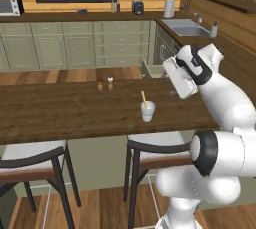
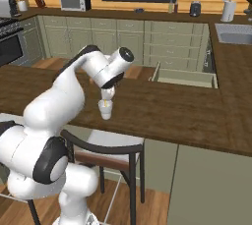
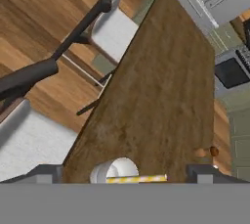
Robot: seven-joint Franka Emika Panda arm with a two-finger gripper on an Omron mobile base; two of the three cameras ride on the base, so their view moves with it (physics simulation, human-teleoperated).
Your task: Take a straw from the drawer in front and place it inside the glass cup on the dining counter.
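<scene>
I saw the straw (image 1: 144, 98) standing tilted in the glass cup (image 1: 147, 111) on the dining counter (image 1: 60, 108), my released gripper (image 2: 107, 97) just above it

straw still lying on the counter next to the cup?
No, in the left base view the straw stands tilted inside the glass cup on the dining counter, its upper end sticking out above the rim.

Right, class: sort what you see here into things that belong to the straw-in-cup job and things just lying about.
Job:
straw, standing in the cup
glass cup
dining counter
drawer, pulled open
gripper, open above the cup

Lying about:
microwave
paper towel roll
sink
two small shakers
chairs
</scene>
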